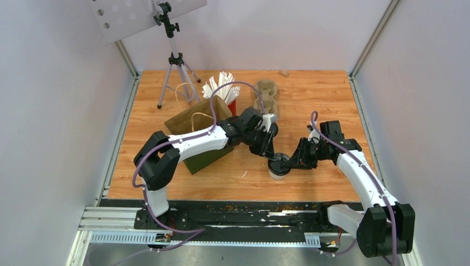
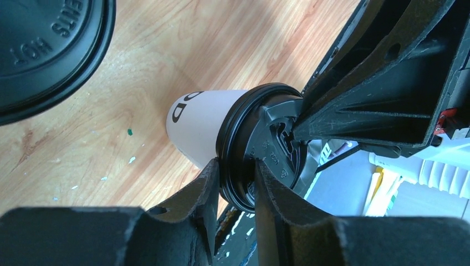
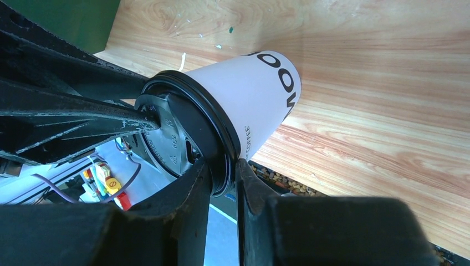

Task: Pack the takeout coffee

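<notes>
While the left jaws and right jaws both pinch the lid rim of one coffee cup (image 3: 255, 94) mid-tabletop (image 1: 332, 94), packing appears barely begun: the pulp tray (image 1: 266, 95) holds nothing.

The left arm (image 1: 194, 143) reaches from its base up and to the right, elbow raised, white forearm nearly level, wrist bent downward. The right arm (image 1: 360, 172) leans in leftward to meet it, forearm sloping down. The left pincer (image 2: 235, 166) nips the lid rim of a cup (image 3: 252, 94) between narrow-set fingers. The right pincer (image 3: 223, 165) clamps that same rim from the opposite side.
</notes>
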Robot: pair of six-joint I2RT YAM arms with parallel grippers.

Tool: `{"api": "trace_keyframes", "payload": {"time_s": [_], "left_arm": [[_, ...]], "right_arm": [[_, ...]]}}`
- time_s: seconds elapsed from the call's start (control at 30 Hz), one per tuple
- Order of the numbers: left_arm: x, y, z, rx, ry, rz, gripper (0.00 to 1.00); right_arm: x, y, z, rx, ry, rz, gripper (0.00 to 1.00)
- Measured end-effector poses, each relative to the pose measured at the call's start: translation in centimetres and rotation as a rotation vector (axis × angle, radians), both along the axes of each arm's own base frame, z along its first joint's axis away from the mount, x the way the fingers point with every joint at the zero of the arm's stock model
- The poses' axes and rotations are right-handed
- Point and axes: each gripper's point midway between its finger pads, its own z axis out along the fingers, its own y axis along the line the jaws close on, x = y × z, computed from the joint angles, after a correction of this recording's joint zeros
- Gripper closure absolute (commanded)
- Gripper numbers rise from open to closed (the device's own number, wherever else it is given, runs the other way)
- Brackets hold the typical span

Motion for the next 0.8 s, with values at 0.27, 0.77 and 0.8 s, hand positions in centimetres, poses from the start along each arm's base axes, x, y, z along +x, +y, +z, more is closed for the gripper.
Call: {"api": "trace_keyframes", "payload": {"time_s": [0.27,0.77,0.8], "left_arm": [[1.8,-2.2,0.4,-0.007,-0.003,-0.005,0.59],[3.7,-2.4,3.3,0.002,-0.063,0.032,0.51],[3.5,-2.1,3.3,0.006,-0.058,0.034,0.51]], "right_arm": [[0.1,-1.1,0.9,-0.080,0.032,-0.014,0.57],[2.4,-2.3,5.0,-0.187,-0.084,0.088,0.56],[2.4,-2.3,4.8,-0.188,-0.079,0.096,0.57]]}}
